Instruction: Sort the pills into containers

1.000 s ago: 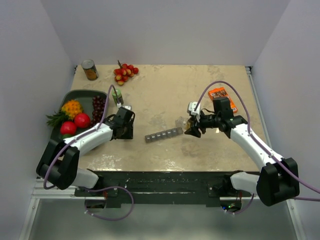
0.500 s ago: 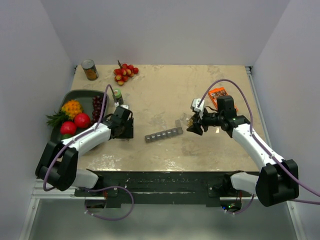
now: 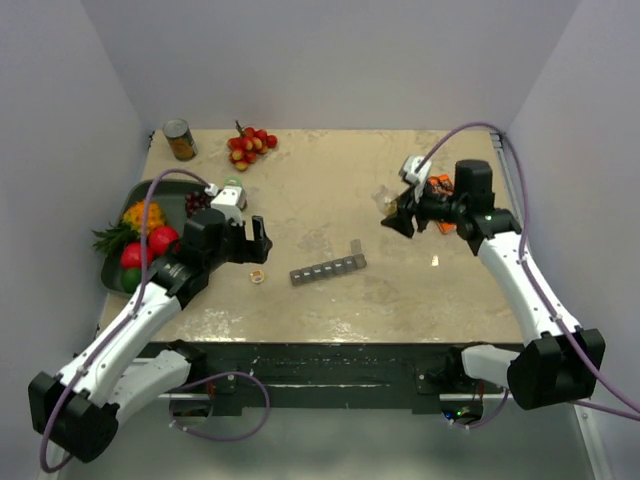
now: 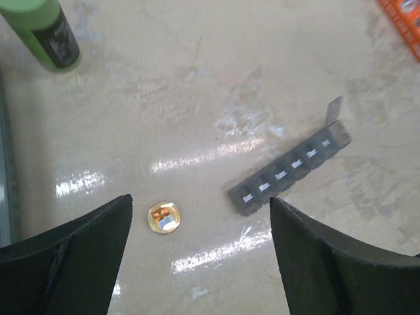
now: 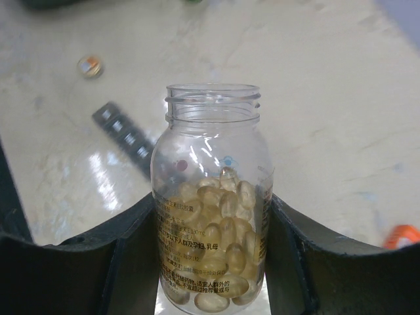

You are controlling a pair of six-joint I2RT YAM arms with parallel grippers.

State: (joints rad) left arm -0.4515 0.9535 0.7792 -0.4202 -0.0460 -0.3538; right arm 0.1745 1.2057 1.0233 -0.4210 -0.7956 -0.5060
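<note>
The pills [image 5: 220,256] are yellowish capsules heaped in a clear bottle [image 5: 211,164] whose mouth is uncapped. My right gripper [image 5: 211,210] is shut on the bottle's sides and holds it upright above the table at the far right [image 3: 388,200]. The containers [image 3: 327,269] are one dark-grey strip of compartments lying mid-table, with the lid at the right end standing up [image 4: 335,110]. My left gripper [image 4: 200,262] hangs open and empty over the table left of the strip [image 3: 256,243]. A small gold bottle cap [image 4: 162,217] lies on the table between its fingers.
A green-capped bottle [image 4: 42,33] stands far left of the strip. An orange packet [image 3: 438,186] lies by the right arm. The dark fruit tray [image 3: 150,190] sits at the left edge, with a can [image 3: 180,140] and red-yellow berries [image 3: 250,145] at the back.
The left gripper has opened, leaving the gold cap on the table, and risen. The right gripper has carried the bottle up and back, away from the strip.
</note>
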